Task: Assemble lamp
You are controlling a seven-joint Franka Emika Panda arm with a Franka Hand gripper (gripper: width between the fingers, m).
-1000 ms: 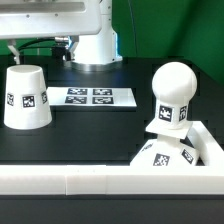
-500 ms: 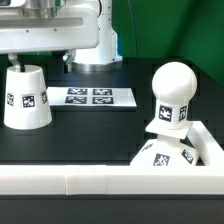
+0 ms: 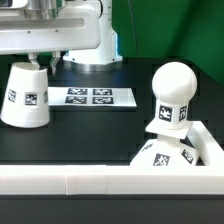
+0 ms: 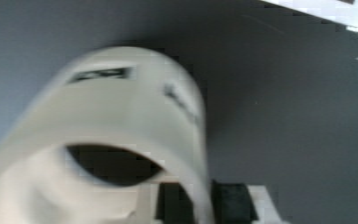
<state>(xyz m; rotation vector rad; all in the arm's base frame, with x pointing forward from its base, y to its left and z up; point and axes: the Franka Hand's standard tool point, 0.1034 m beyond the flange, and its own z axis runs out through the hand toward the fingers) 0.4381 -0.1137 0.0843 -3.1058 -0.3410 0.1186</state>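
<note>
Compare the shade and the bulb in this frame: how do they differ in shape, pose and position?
The shade is a tapered cup, wide end down; the bulb is a ball on a short neck. The shade leans slightly, while the bulb stands upright on the base. The shade is at the exterior view's left under the end effector; the bulb is at its right, away from the arm. Both are white and tagged.

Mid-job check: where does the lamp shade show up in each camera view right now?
Exterior view: the shade sits at that view's left, tilted, under the gripper.
Wrist view: the shade fills the lower left of the picture, its small end opening facing the camera.
Shared landmark: the marker board beside the shade.
</note>
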